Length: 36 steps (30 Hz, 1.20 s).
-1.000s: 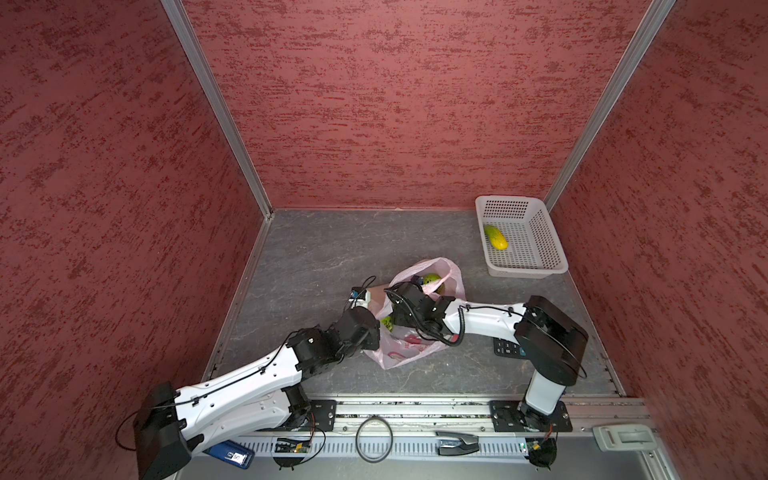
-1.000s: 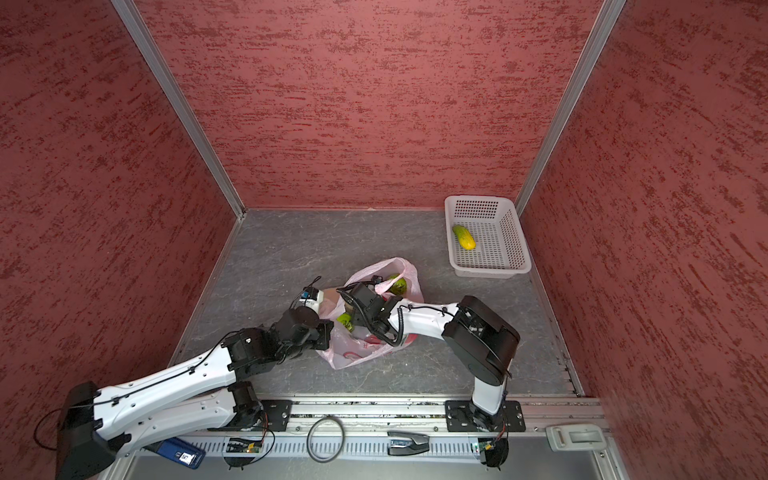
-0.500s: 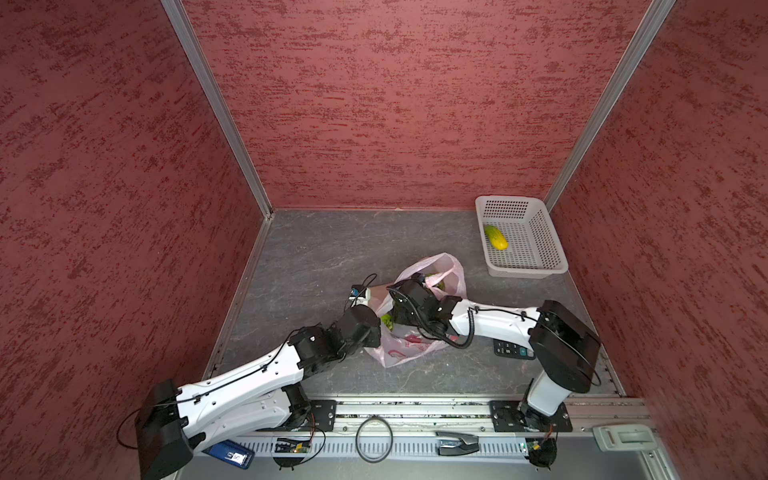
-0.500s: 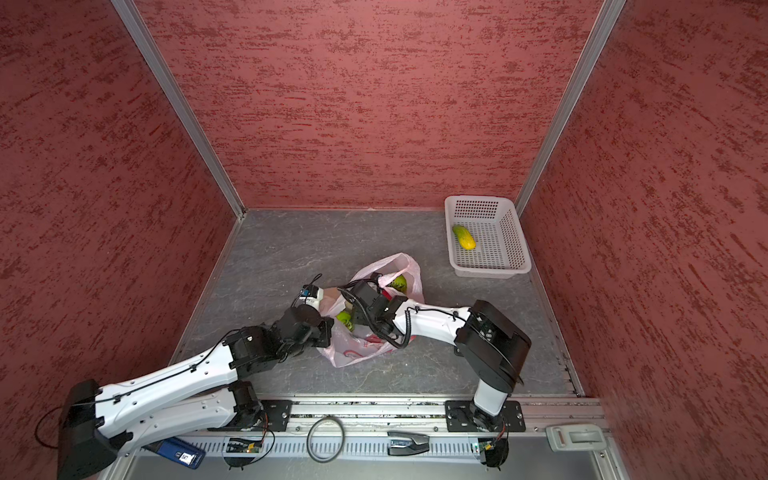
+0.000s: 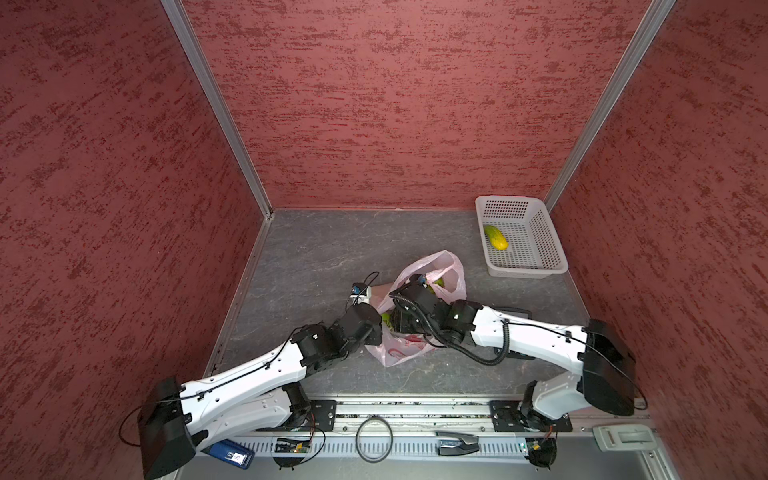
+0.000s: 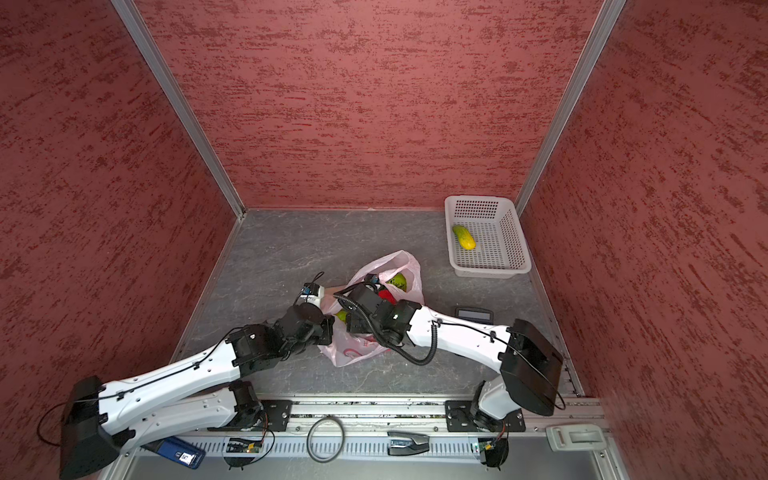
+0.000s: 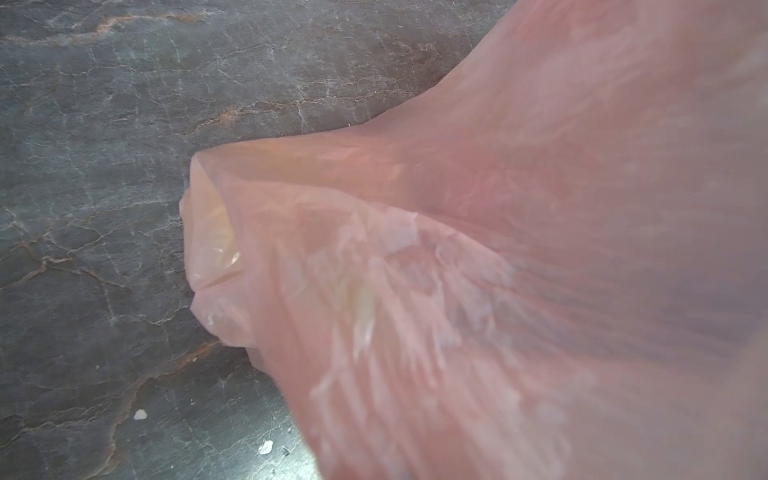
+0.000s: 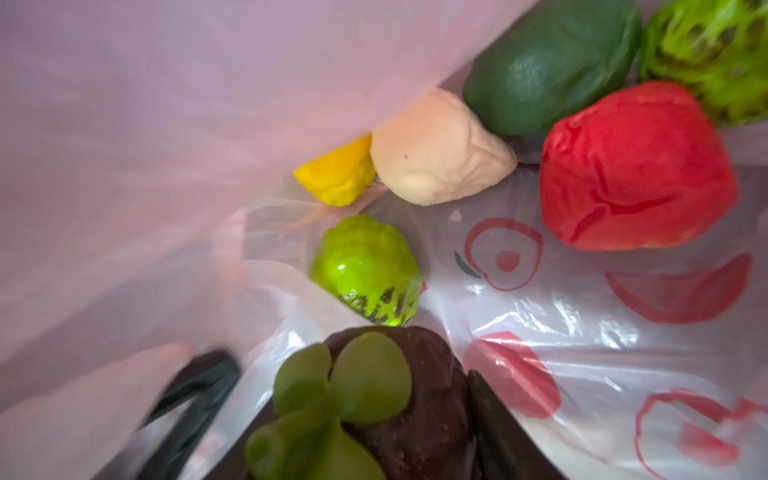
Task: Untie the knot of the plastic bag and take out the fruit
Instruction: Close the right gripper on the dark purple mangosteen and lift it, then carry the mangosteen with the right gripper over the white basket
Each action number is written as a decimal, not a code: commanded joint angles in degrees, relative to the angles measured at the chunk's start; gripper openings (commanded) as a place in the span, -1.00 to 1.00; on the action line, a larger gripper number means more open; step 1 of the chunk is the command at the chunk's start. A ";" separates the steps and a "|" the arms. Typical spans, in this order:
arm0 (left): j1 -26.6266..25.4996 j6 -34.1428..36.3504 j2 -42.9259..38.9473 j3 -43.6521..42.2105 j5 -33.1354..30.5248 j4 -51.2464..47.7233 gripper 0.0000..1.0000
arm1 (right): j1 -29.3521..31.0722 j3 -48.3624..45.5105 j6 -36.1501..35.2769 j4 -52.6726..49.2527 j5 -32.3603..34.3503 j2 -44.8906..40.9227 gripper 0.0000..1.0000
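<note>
Since a moment ago the right arm (image 5: 540,336) has swung its elbow outward. Inside the plastic bag (image 5: 397,353) the right gripper (image 8: 345,374) has its jaws part-spread, clasped round the dark purple fruit (image 8: 419,415); a bright green piece (image 8: 636,166) lies just beyond them. The left gripper (image 5: 376,328) is clenched on the bag's film, fanned taut from its jaws. Well apart from both, a yellow-green piece (image 5: 495,237) lies in the basket (image 5: 528,270).
</note>
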 commanded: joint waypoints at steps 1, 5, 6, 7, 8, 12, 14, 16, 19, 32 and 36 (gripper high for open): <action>-0.15 0.09 -0.32 1.32 -1.03 0.92 -1.00 | 0.65 3.83 -0.44 -5.10 -1.23 -3.82 -0.02; -0.14 0.19 -0.27 1.46 -1.20 0.84 -1.00 | 0.83 7.99 -1.01 -8.50 -1.36 -5.63 -0.02; -0.13 0.19 -0.33 1.52 -1.27 0.79 -1.00 | 0.87 9.03 -1.02 -9.34 -1.15 -6.13 -0.02; -0.13 0.19 -0.32 1.53 -1.29 0.80 -1.00 | 0.77 10.14 -1.22 -10.19 -0.83 -6.53 -0.02; -0.13 0.19 -0.33 1.53 -1.39 0.78 -1.00 | 0.82 11.45 -1.41 -11.15 -0.30 -6.90 -0.03; -0.48 0.19 -0.25 1.70 -1.40 0.61 -1.00 | 0.06 17.35 -2.89 -14.62 0.58 -7.56 -0.03; -0.53 0.27 -0.11 1.79 -1.38 0.58 -1.00 | -1.29 20.65 -4.23 -15.98 0.14 -7.70 -0.03; -0.57 0.40 -0.06 1.88 -1.38 0.52 -1.00 | -3.27 23.66 -5.65 -17.19 -0.58 -7.65 -0.03; -0.61 0.61 0.04 2.05 -1.43 0.44 -1.00 | -7.42 27.96 -7.90 -18.25 -2.52 -7.58 -0.03; -1.15 0.07 0.28 1.96 -2.12 0.89 -1.00 | -40.30 26.27 -17.14 -16.04 -13.19 -7.97 0.00; -1.22 -0.15 0.21 2.05 -2.35 0.76 -1.00 | -50.74 20.60 -18.80 -10.56 -15.75 -6.47 0.00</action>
